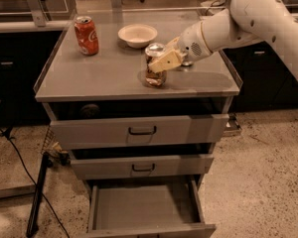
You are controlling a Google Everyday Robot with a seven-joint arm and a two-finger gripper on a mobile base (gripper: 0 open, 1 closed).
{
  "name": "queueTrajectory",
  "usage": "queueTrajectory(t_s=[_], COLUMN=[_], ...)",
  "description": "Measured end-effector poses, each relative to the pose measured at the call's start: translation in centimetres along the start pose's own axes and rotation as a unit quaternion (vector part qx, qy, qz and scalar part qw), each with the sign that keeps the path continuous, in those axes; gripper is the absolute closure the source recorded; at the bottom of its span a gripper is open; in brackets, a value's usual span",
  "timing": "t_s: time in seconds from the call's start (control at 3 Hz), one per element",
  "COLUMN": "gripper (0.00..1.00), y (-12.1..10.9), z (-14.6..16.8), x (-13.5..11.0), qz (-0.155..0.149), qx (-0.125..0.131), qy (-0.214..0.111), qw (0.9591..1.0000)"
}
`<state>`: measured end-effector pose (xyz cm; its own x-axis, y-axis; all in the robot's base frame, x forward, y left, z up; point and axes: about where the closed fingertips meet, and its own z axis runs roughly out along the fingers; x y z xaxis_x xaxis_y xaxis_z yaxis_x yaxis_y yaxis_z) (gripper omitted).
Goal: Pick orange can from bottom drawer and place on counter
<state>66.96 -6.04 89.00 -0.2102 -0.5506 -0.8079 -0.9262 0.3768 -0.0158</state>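
The jaws of the gripper point(155, 64) are seen pinching the upper body of the orange can point(154, 78), with one pale finger laid across its front. The can is held upright and its base appears to be set on the counter surface point(109, 76), near the front edge and a little right of centre. The gripper is carried by a white arm point(248, 19) that is brought in from the right. Further back on the surface, a red cola can point(86, 34) is stood at the left and a pale bowl point(137, 33) just beside the middle, both well apart from the held can. Below, the bottom drawer point(144, 207) is pulled out and nothing is seen on its floor. The placing step is judged to be in hand and the task nearly done: the next move calls for the jaws to be spread and the gripper to be lifted clear without the can being tipped. The far finger is hidden behind the can, contact under the base cannot be confirmed, and the drawer's front edge is cut off.
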Motion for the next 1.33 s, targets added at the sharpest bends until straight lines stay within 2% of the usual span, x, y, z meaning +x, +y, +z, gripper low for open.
queueTrajectory(t_s=[0.33,1.33], gripper=[0.85,0.15], y=[0.01,0.01], z=[0.06,0.06], x=[0.06,0.06], qz=[0.0,0.0], qx=[0.0,0.0], qy=[0.0,0.0], qw=[1.0,1.0])
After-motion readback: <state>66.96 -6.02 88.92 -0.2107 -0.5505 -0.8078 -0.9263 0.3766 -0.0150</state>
